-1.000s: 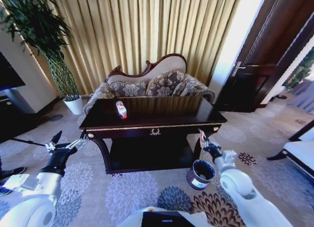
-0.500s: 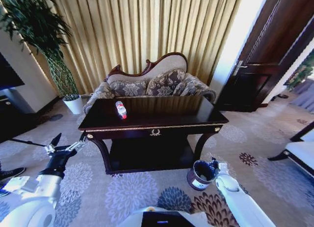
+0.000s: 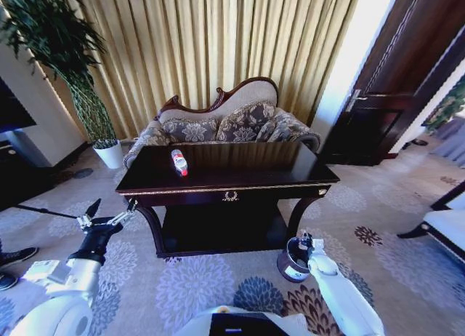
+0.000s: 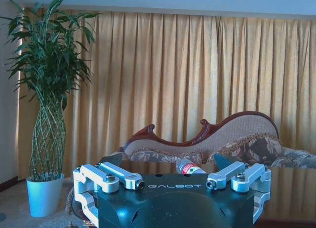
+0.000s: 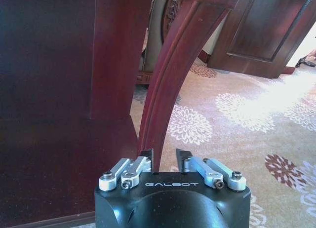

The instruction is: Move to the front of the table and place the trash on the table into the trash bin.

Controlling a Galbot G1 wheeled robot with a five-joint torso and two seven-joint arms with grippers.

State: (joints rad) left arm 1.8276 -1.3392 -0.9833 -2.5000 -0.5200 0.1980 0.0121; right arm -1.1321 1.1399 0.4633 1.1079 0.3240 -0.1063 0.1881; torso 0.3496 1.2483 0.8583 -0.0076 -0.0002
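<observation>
Right pincer (image 3: 304, 243), narrowly parted and empty, over the trash bin (image 3: 293, 259); bottle (image 3: 179, 162) awaits near table (image 3: 240, 177) left edge; left pincer (image 3: 107, 216) open.

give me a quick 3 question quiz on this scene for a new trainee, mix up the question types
1. True or false: the bottle lies on its side on the table.
2. Multiple choice: where is the right gripper? A) over the tabletop B) low, at the rim of the trash bin near the table's right front leg C) beside the plant pot
3. Short answer: how do the jaws of the left gripper stand, and do they hold anything?

Key:
1. True; its red-labelled body lies flat on the left half of the top.
2. B
3. Open and empty, held in the air off the table's left front corner.
</observation>
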